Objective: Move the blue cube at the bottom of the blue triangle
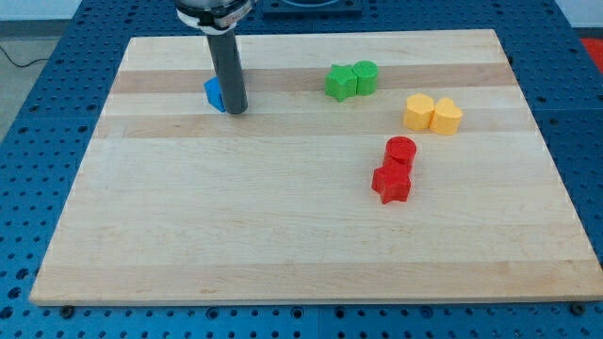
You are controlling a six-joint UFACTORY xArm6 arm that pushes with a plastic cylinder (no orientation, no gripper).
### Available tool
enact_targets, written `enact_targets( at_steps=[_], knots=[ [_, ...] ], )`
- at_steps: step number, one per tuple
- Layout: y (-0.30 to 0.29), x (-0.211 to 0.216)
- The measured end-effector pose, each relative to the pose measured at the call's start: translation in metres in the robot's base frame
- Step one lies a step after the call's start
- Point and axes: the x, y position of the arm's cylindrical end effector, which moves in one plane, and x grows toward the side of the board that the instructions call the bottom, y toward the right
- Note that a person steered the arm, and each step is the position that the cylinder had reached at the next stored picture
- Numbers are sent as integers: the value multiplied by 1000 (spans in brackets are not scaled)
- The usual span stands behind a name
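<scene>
So the arm's straight dark rod (226, 71) comes down from the top edge of the frame into the upper left part of the pale wooden board (283, 235), and my tip (236, 112) sits on the board right against a small blue block (214, 93). Only a sliver of that blue block peeks out on the view's left of the rod, so I honestly can't tell if it's the cube or the triangle, and I can only make out one blue piece. No jaws to speak of here, it's just a plain rod end, nothing that opens or closes.

Rest of the blocks are all well over toward the view's right. Two green plastic blocks (351, 80) sit touching near the upper middle, one star-ish and one rounder. Two yellow blocks (432, 114) are side by side further right. Below those, a red cylinder (400, 150) sits just above a red star-shaped block (391, 183), touching it. A blue perforated table (38, 141) surrounds the board.
</scene>
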Motion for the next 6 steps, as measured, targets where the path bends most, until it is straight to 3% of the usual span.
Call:
enact_targets(
  at_steps=[3,6],
  knots=[
    [-38,27],
    [-40,-10]
  ],
)
